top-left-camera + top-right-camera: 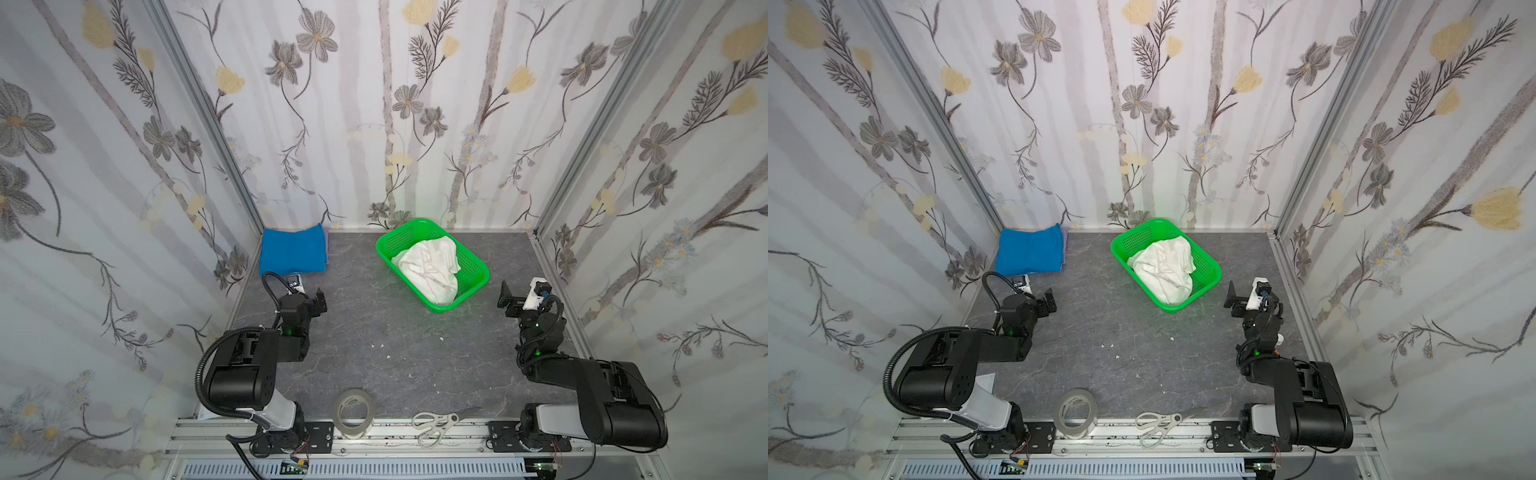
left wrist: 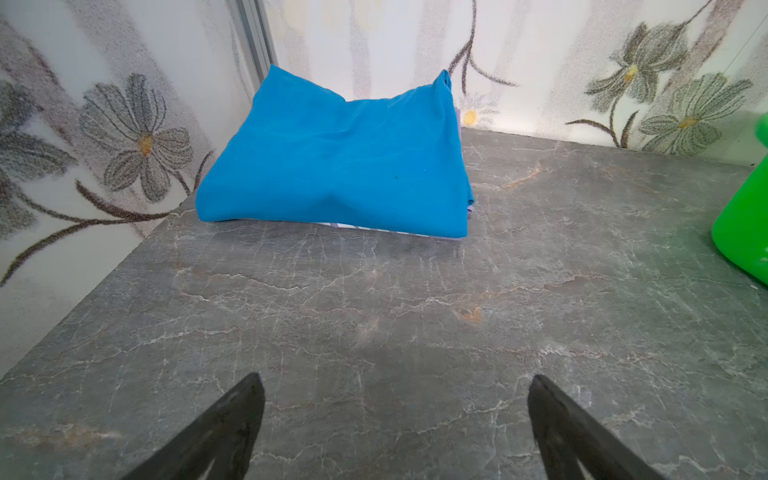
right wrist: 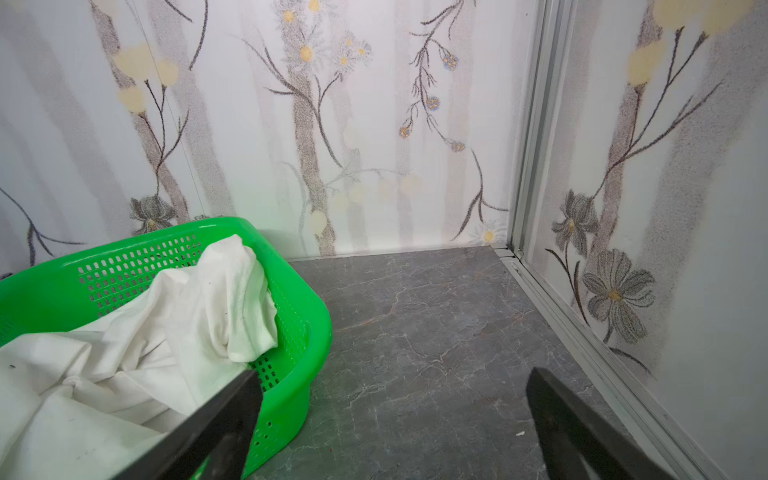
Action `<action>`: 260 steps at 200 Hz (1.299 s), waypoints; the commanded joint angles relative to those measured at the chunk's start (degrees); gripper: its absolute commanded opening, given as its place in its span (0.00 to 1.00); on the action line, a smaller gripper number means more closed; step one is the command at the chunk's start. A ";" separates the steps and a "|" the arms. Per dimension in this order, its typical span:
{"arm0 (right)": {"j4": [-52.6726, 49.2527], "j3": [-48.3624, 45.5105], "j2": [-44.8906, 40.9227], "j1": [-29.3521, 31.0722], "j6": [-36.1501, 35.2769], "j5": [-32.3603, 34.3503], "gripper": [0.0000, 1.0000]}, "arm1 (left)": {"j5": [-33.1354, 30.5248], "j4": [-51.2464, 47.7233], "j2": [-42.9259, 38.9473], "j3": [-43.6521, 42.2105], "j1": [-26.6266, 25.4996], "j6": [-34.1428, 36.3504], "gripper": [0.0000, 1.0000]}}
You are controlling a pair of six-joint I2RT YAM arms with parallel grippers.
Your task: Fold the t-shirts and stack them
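the dark grey, marble-veined stone-look counter [image 1: 374, 353] is bare in its middle, so that seems the place to spread a shirt. both black arms sit low. the left arm [image 1: 291, 316] faces the far left corner and the right arm [image 1: 536, 320] is just beside the bright green perforated plastic basket [image 1: 468, 262], each with jaws spread wide and holding nothing. the step in hand looks like lifting the crumpled white cotton t-shirt [image 3: 124, 353] out of that basket. it would be better to pinch a high ridge of cloth and draw it up toward the open middle than to dig deep, lest the light basket drag along. the basket is rigid, slick and round-cornered, while the white shirt is limp and heavily creased. the bright blue folded t-shirt [image 2: 332, 153] lies as a soft, slightly puffed rectangle in the far left corner. a pale edge shows beneath it, perhaps another garment.
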 commanded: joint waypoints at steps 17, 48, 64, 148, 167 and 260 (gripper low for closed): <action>1.14 0.24 0.23 0.07 -0.65 -0.28 1.00 | -0.12 0.70 0.09 -0.02 0.03 -0.06 1.00; 1.06 0.27 0.27 0.09 -0.61 -0.27 1.00 | -0.12 0.70 0.14 -0.03 0.03 -0.06 1.00; 1.05 0.27 0.27 0.07 -0.57 -0.27 1.00 | -0.09 0.70 0.13 0.02 0.05 -0.08 1.00; 1.06 0.27 0.24 0.07 -0.69 -0.19 1.00 | -0.14 0.70 0.06 -0.03 0.03 -0.02 1.00; 1.05 0.28 0.27 0.07 -0.74 -0.19 1.00 | -5.68 -4.50 -3.25 1.49 -1.50 -0.03 1.00; 1.10 0.27 0.18 -0.02 -0.53 -0.23 1.00 | -27.89 -63.69 -14.84 25.23 -9.95 -25.89 1.00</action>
